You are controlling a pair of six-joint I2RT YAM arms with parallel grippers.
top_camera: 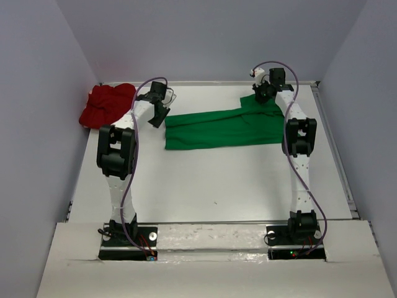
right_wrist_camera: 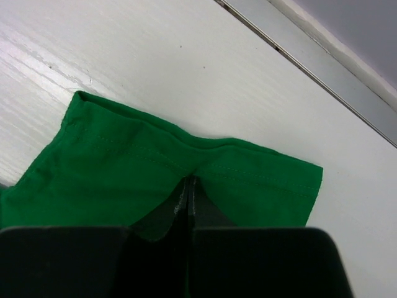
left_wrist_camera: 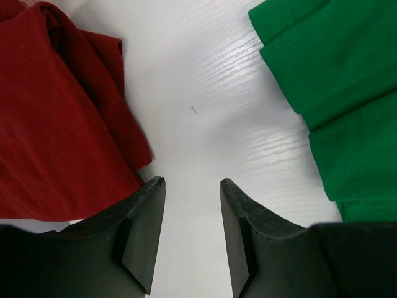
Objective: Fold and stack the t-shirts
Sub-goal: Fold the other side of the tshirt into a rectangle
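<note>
The green t-shirt (top_camera: pixel 223 127) lies as a long folded band across the back middle of the table. The red t-shirt (top_camera: pixel 107 104) sits bunched in the back left corner. My right gripper (top_camera: pixel 263 94) is at the green shirt's far right end, shut on a stitched edge of the cloth (right_wrist_camera: pixel 124 161), which puckers around the gripper (right_wrist_camera: pixel 188 183). My left gripper (top_camera: pixel 157 113) hovers open over bare table between the two shirts. In the left wrist view the red cloth (left_wrist_camera: pixel 56 124) is to the left and the green cloth (left_wrist_camera: pixel 335 93) to the right of that gripper (left_wrist_camera: pixel 192 186), with nothing between the fingers.
Grey walls enclose the table on three sides. A raised rail (top_camera: pixel 332 143) runs along the right edge, and the table's back edge strip (right_wrist_camera: pixel 322 74) passes close behind the right gripper. White table surface (top_camera: pixel 211 186) spreads in front of the green shirt.
</note>
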